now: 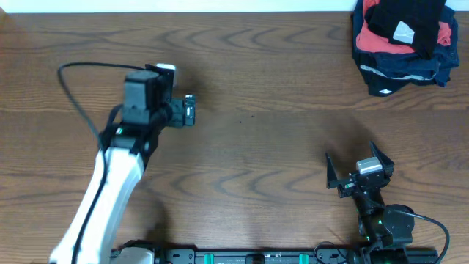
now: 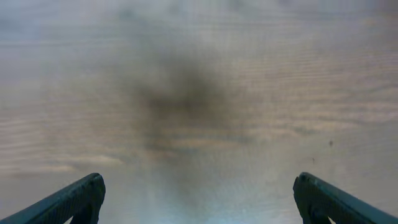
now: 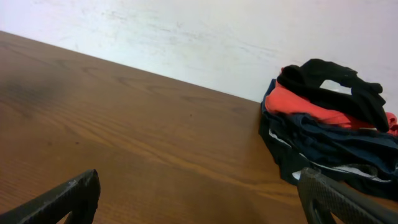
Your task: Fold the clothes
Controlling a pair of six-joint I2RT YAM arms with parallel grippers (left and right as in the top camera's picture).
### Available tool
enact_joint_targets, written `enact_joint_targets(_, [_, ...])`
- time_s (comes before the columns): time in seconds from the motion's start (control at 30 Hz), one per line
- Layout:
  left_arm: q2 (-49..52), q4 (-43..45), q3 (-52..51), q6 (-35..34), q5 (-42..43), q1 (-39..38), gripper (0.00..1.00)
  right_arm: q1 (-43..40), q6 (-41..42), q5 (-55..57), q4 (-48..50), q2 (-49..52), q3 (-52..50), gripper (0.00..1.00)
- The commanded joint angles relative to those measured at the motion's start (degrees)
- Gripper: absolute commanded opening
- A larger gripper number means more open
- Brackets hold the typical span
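Observation:
The clothes, a black T-shirt point(image 1: 407, 18) with a white label showing, lie crumpled on top of a pile at the table's far right corner. The right wrist view shows the black T-shirt point(image 3: 329, 78) draped over the pile against the white wall. My left gripper point(image 1: 150, 84) hangs over bare wood at the left, far from the pile. In its wrist view the left gripper point(image 2: 198, 186) is open with nothing between the fingers. My right gripper point(image 1: 357, 163) stands near the front right, open and empty. It point(image 3: 200, 180) faces the pile from a distance.
Under the black shirt lie a red shirt point(image 1: 363, 37) and dark navy garments with pale trim point(image 1: 399, 70), seen in the right wrist view as the red shirt point(image 3: 305, 106) over the navy garments point(image 3: 323, 146). The wooden table point(image 1: 249, 147) runs to a white wall point(image 3: 217, 43).

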Motion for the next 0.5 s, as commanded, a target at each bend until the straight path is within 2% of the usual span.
enact_joint_targets(0.0, [-7.1,2.5,-5.3,4.7,1.0,2.0,0.98,0.6,-0.2,0.3,-0.2,-0.4,-0.1,0.99])
enact_joint_targets(0.17, [-20.0,8.9,-17.3,4.9,5.6,6.5,0.98,0.6,-0.2,0.3,-0.2,-0.4,-0.1,0.99])
enact_joint_targets(0.33, [-34.1,17.6,-31.0,4.9,5.8,9.0,0.98,0.6,-0.2,0.3,-0.2,-0.4,-0.1,0.99])
enact_joint_targets(0.47, [-45.7,20.2,-39.7,4.8,6.2,10.0,0.98,0.6,-0.2,0.3,-0.2,-0.4,-0.1,0.99])
